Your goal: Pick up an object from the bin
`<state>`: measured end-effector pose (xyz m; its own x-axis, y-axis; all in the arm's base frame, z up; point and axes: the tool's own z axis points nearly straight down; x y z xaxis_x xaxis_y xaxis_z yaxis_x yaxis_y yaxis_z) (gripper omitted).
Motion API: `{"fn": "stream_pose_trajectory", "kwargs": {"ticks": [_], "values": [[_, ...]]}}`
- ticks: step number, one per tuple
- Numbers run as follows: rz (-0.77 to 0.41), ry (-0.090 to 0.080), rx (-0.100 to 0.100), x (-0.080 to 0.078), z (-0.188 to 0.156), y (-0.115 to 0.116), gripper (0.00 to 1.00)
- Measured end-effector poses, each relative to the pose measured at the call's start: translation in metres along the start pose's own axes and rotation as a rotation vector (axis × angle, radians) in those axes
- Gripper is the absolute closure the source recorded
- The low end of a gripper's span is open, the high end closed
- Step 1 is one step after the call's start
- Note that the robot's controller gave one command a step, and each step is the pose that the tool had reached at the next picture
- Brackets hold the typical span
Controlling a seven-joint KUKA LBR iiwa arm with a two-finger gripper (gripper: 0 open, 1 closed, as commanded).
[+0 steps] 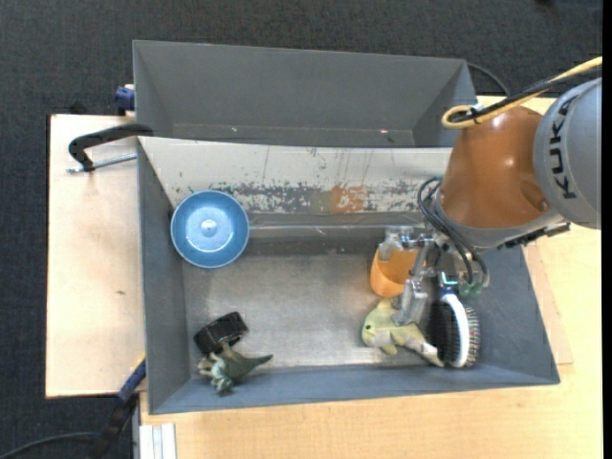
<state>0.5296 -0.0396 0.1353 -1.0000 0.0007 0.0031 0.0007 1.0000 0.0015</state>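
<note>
Dark carpet [287, 8] surrounds a grey metal bin [287, 94] whose floor carries two loose groups of things. Toward the near edge, on the side where the arm enters, the gripper [416, 306] hangs low over a pale yellow-green soft toy animal [390, 336], with a small orange plastic cup [390, 273] just behind it and a black oval hairbrush with white bristles [451, 333] just beside it, nearer the side wall. Whether the gripper is spread or clenched cannot be told, and nothing can be seen gripped in it. The toy looks the likeliest pick, since it lies directly beneath. The risk is crowding: with cup, toy and brush this tight together, a descent slightly off centre could land on the brush's rim or nudge the cup over, and a soft, uneven toy may slip out of a shallow pinch. Well apart, a round blue plastic bowl [209, 229] sits by the far wall, and a small black block [221, 331] and a grey-green toy dinosaur [229, 363] lie in the opposite near corner.
</note>
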Motion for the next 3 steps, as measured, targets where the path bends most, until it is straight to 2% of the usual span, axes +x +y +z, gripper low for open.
{"fn": "stream_pose_trajectory", "kwargs": {"ticks": [1, 2, 3], "values": [[-0.055, -0.01, 0.001, -0.023, 0.064, -0.025, 0.0], [-0.058, -0.006, 0.001, -0.021, 0.064, -0.024, 1.0], [0.004, -0.017, 0.003, -0.008, -0.093, -0.035, 1.0]]}}
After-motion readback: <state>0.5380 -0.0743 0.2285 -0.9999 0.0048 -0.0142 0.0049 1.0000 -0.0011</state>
